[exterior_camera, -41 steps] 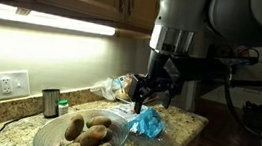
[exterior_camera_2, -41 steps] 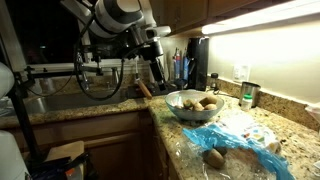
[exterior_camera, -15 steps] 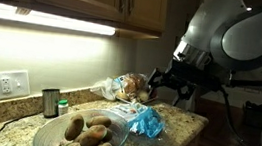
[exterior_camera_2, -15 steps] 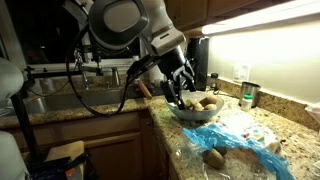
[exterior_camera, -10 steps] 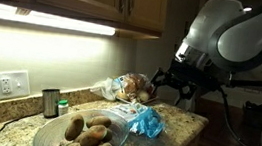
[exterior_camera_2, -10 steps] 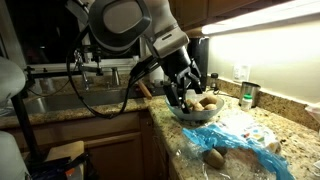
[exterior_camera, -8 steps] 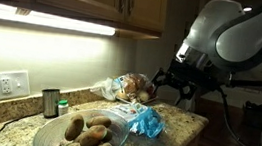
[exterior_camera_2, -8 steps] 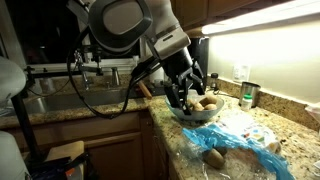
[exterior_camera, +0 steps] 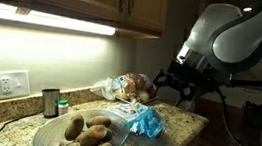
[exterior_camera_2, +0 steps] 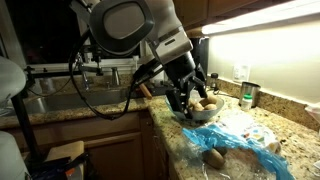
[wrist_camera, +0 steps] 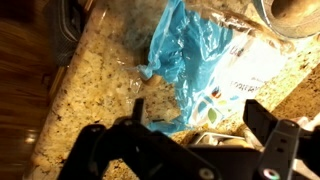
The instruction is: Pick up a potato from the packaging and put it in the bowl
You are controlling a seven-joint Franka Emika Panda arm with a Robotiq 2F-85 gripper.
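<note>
The clear glass bowl (exterior_camera: 64, 125) (exterior_camera_2: 187, 113) holds several potatoes (exterior_camera: 91, 133). The blue film packaging (exterior_camera: 146, 122) (exterior_camera_2: 243, 142) (wrist_camera: 190, 50) lies crumpled on the granite counter beside it. One potato (exterior_camera_2: 213, 157) lies in clear plastic at the packaging's near end. My gripper (exterior_camera: 172, 91) (exterior_camera_2: 188, 102) (wrist_camera: 197, 110) hangs open and empty above the counter, over the packaging's edge and well away from the bowl. In the wrist view the blue film fills the middle, and the bowl's rim (wrist_camera: 262, 22) shows at the top right.
A clear bag with brown contents (exterior_camera: 126, 84) leans against the back wall. A small dark metal cup (exterior_camera: 50, 101) (exterior_camera_2: 247, 95) stands near the wall outlet (exterior_camera: 9, 84). The counter edge (exterior_camera_2: 165, 135) drops off by the sink (exterior_camera_2: 60, 100). Cabinets hang overhead.
The arm has swung from beside the bowl towards the blue packaging. In the last second it only crept a little. The jaws have stayed open and empty.
</note>
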